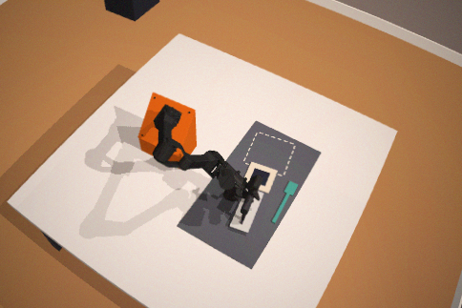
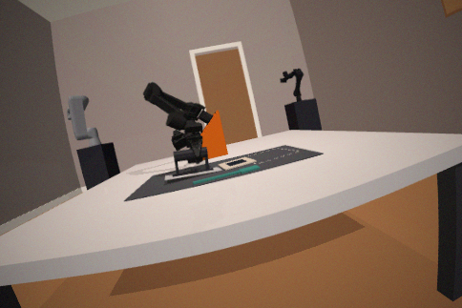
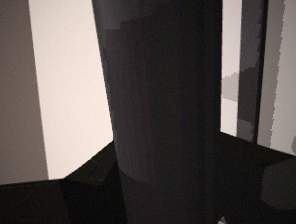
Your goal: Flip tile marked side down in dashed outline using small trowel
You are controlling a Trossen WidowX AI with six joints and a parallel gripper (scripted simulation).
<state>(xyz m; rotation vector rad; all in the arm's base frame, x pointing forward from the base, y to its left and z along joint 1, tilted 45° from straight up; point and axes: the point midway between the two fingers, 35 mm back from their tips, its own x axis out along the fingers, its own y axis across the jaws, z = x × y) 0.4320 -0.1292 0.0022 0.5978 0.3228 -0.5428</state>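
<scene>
The trowel has a light grey blade [image 1: 253, 212] [image 2: 183, 176] under a black bridge-shaped handle. My gripper [image 1: 251, 193] [image 2: 195, 153] is shut on that handle, and a dark bar [image 3: 160, 110] fills the middle of the wrist view. The blade is roughly level at or just above the mat [image 1: 258, 249] [image 2: 143, 192]. Its front end is at the near edge of the cream tile [image 1: 270, 182] [image 2: 237, 163]; whether it is under the edge is hidden. The tile lies flat, dark square up, mostly outside the dashed outline [image 1: 276, 137], near its corner.
A teal flat-ended tool [image 1: 282, 207] [image 2: 224, 176] lies on the mat beside the trowel and tile, toward the mat's outer long edge. The orange arm base [image 1: 186, 128] [image 2: 218, 139] stands on the white table [image 1: 286, 104] [image 2: 267, 190], on the other side of the mat.
</scene>
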